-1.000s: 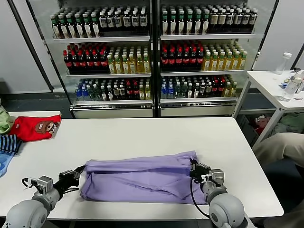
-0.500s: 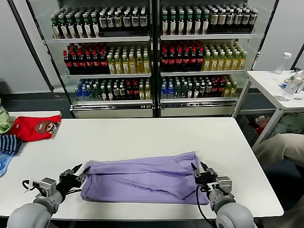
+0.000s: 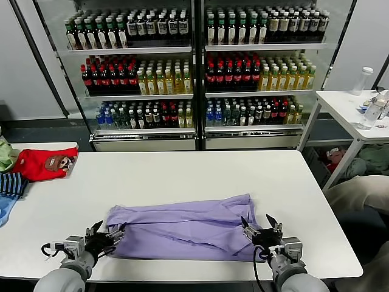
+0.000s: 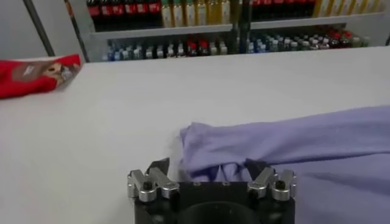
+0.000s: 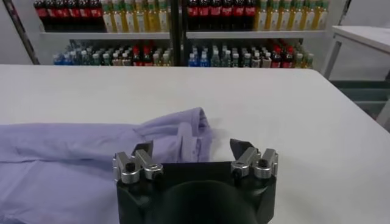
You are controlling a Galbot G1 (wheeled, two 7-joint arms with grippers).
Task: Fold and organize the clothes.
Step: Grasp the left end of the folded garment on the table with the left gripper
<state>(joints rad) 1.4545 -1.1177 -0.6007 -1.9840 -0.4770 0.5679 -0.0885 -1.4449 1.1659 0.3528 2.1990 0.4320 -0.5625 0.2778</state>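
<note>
The clothes are one lavender T-shirt (image 3: 182, 226), folded into a long band across the near half of the white table (image 3: 182, 173). My left gripper (image 3: 108, 234) is open at the shirt's left end. In the left wrist view the left gripper (image 4: 210, 169) has a bunched corner of the shirt (image 4: 292, 143) lying loose between its spread fingers. My right gripper (image 3: 260, 224) is open at the shirt's right end. In the right wrist view the right gripper (image 5: 192, 149) has the shirt's (image 5: 73, 158) edge reaching in beside one finger, with bare table by the other.
A red garment with a cartoon patch (image 3: 44, 163), a navy-striped garment (image 3: 11, 184) and a green cloth (image 3: 5, 155) lie at the table's far left. Drink coolers (image 3: 194, 73) stand behind the table. A side table with bottles (image 3: 358, 103) is at the right.
Both grippers have opened and let go of the shirt's ends, and have drawn back toward the table's near edge. The shirt now lies flatter.
</note>
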